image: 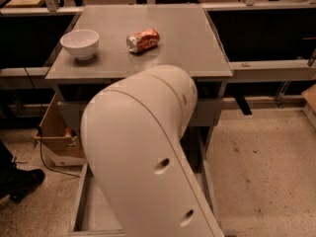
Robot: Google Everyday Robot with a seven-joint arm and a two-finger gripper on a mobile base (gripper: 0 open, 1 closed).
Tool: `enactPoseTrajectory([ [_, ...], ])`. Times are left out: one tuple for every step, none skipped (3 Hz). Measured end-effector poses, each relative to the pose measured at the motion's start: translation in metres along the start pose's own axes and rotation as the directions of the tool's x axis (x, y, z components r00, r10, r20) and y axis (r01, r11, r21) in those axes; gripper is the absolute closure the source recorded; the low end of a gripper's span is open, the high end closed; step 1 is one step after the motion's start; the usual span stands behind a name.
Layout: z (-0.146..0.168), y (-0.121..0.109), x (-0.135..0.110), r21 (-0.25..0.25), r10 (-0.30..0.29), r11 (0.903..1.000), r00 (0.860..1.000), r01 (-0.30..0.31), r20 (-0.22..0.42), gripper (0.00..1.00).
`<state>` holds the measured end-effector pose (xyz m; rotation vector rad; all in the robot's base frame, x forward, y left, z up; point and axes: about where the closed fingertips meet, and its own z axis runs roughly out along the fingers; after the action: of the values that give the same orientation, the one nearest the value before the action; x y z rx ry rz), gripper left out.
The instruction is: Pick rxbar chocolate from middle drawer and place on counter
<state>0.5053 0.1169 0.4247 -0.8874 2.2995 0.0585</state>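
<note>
Arm: the large cream-white arm (148, 152) fills the middle of the view, bent over the cabinet front and reaching down toward the open drawer.
Gripper: no part of the gripper is seen; it is hidden beyond the arm's bulk, presumably low over or inside the drawer. It is clenched; whether it is grasping anything cannot be told.
Middle drawer: the middle drawer (79, 201) is pulled out at the bottom of the view; only its side walls and a strip of bare grey floor at the left are exposed.
Rxbar chocolate: the rxbar chocolate is not seen anywhere. It is not on the exposed strip of drawer floor nor on the counter, so it is judged to lie under the arm.
Counter: the counter (187, 38) carries a white bowl (79, 43) at the left and a crushed orange soda can (143, 40) on its side near the middle; the right half is bare grey surface.
Surroundings: a cardboard box (54, 132) stands on the speckled floor (266, 172) left of the cabinet.
Step in hand: the lift out of the drawer is judged to be under way, with the bar not yet placed.
Next move: the bar must be lifted clear of the drawer walls, then carried up past the counter's edge and set down on the bare part, away from bowl and can.
</note>
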Motion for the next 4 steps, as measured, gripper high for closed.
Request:
enactPoseTrajectory([
  [-0.034,-0.03,-0.014,-0.002,0.032,0.9995,0.998,-0.032,0.057,1.0],
  [-0.083,-0.068,-0.024,-0.027,0.089,0.9959,0.987,-0.087,0.133,1.0],
  [-0.137,-0.119,-0.037,-0.032,0.163,0.9867,0.964,-0.16,0.212,1.0],
  [-0.188,-0.159,-0.068,-0.069,0.279,0.96,0.912,-0.271,0.302,1.0],
])
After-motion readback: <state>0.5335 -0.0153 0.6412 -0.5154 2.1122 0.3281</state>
